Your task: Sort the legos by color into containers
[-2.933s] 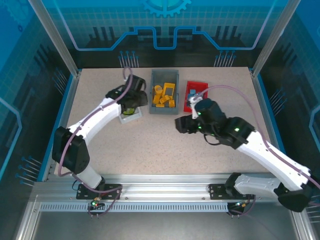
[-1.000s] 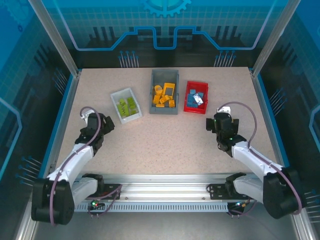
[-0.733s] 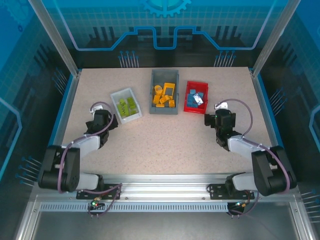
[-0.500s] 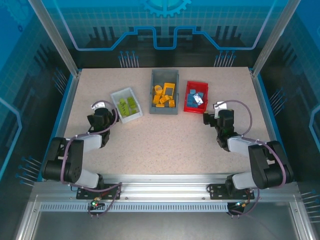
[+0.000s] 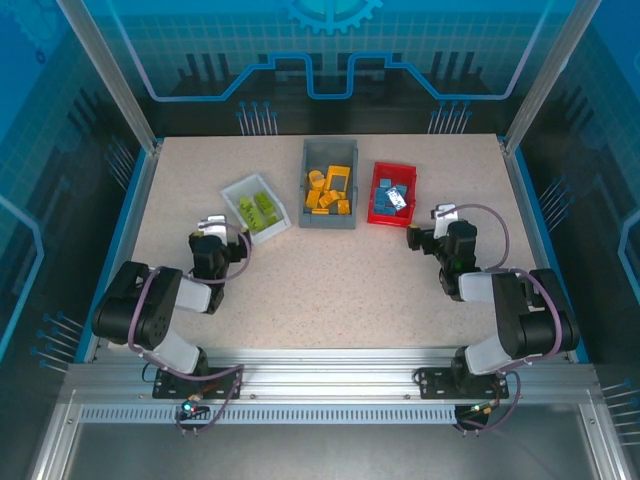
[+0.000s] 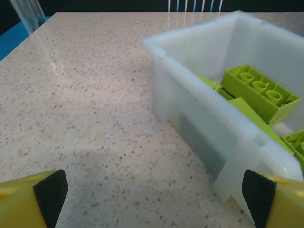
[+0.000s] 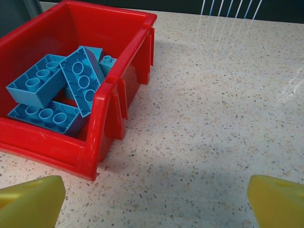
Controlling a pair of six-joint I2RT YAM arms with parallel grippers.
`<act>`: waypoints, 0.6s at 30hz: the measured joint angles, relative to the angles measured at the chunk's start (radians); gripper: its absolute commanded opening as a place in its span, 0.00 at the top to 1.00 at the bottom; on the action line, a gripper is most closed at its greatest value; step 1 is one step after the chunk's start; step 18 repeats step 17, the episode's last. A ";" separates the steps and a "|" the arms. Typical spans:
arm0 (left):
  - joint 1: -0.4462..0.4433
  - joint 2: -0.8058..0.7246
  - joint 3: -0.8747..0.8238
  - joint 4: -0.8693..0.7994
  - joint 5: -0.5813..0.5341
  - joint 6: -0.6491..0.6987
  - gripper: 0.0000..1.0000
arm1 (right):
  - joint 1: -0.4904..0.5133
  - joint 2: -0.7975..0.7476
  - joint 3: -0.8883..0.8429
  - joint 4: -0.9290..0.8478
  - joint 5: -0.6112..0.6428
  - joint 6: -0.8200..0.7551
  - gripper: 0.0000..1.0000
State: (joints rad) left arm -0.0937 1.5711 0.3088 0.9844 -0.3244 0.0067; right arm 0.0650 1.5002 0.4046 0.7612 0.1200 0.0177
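The lime green legos lie in the white container. Orange and yellow legos fill the grey container, and blue legos lie in the red container. My left gripper sits low, just in front of the white container, where green bricks show; it is open over bare table. My right gripper sits low, to the right of the red container, where blue bricks show; it is open with nothing between its fingers.
Both arms are folded back close to their bases at the near edge. The speckled tabletop lies bare between them. Blue-framed glass walls enclose the table on the left, right and back.
Both arms have drawn back from the containers and folded down near their bases. The left gripper left the white container, and the right one moved right of the red container. Both opened wider.
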 measured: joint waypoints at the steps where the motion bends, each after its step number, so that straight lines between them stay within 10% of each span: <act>1: 0.018 -0.001 0.017 -0.016 0.019 -0.007 0.01 | 0.000 0.000 0.000 -0.001 0.000 0.000 0.00; 18: 0.069 -0.003 0.047 -0.037 0.069 -0.031 0.01 | 0.006 0.000 0.000 -0.001 0.011 0.000 0.00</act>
